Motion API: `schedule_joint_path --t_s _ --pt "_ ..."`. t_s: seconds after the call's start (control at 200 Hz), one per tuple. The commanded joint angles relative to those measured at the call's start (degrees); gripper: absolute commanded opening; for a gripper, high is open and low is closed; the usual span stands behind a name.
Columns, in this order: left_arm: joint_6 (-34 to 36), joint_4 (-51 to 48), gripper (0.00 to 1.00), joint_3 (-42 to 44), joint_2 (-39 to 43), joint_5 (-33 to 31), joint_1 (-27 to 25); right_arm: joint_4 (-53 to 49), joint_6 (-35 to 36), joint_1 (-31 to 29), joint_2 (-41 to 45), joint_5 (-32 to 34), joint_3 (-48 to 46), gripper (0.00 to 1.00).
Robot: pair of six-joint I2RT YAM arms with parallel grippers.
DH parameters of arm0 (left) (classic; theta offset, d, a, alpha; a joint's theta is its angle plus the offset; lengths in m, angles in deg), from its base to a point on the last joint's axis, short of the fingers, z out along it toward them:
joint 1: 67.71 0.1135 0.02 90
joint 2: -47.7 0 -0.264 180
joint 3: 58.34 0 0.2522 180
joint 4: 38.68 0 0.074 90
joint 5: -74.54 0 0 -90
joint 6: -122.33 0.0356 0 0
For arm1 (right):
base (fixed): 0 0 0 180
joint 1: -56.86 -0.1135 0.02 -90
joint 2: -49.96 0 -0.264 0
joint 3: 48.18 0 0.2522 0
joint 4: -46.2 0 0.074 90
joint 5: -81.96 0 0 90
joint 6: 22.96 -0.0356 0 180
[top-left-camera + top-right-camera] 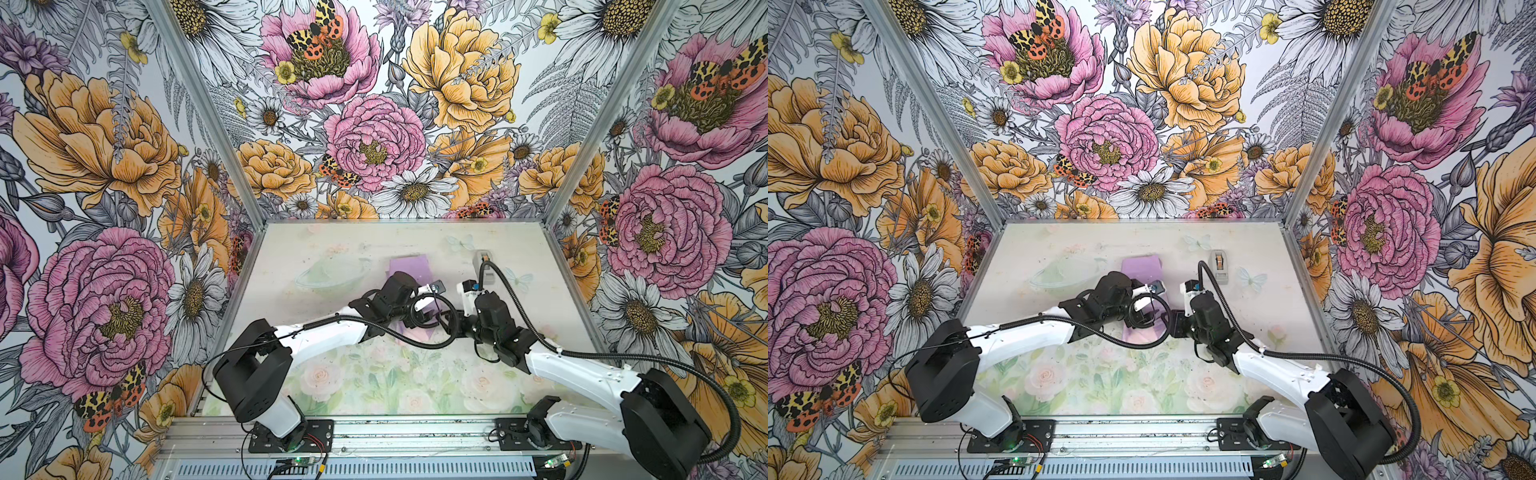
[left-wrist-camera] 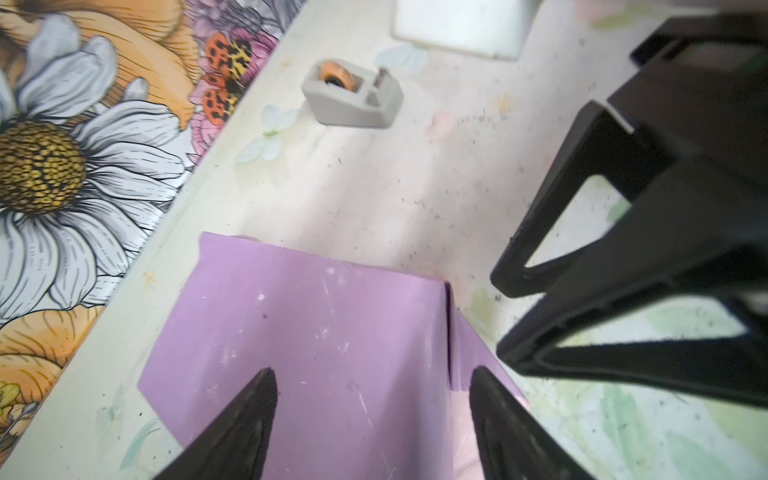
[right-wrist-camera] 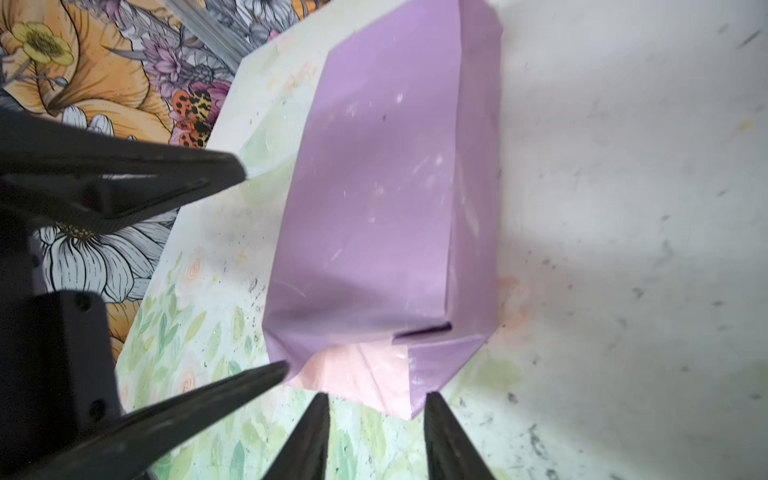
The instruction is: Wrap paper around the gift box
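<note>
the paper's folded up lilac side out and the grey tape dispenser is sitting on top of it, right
Not quite: the tape dispenser stands on the table, apart from the paper, as the left wrist view shows. The rest holds.

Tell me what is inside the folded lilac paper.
The paper is folded into a box-shaped parcel, lilac outside. At its open end only the pale pink inner face shows, plus a dark slit at a seam. The gift box itself is covered and cannot be seen.
</note>
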Motion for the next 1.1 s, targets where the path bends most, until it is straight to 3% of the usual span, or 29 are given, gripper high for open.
schedule_joint_path --t_s 0.0,0.18,0.355,0.65,1.096 --pt "-15.8 -5.6 0.78 -3.4 3.9 -2.8 2.8 -11.1 4.0 3.2 -0.4 -2.8 5.9 0.43" --pt "-39.6 -16.1 0.77 -3.8 6.7 -0.3 10.8 -21.6 6.9 4.8 -10.9 -6.1 19.8 0.47" --pt "-53.7 -10.6 0.74 5.0 9.8 8.6 18.0 -26.6 9.0 4.9 -20.9 -7.5 28.6 0.48" --pt "-62.4 4.1 0.69 11.8 7.0 16.6 19.4 -28.1 10.3 5.1 -27.4 -8.4 33.3 0.47" --pt "-62.2 8.3 0.66 8.0 -4.5 16.5 16.4 -28.0 6.7 5.0 -28.3 -9.2 31.4 0.42"
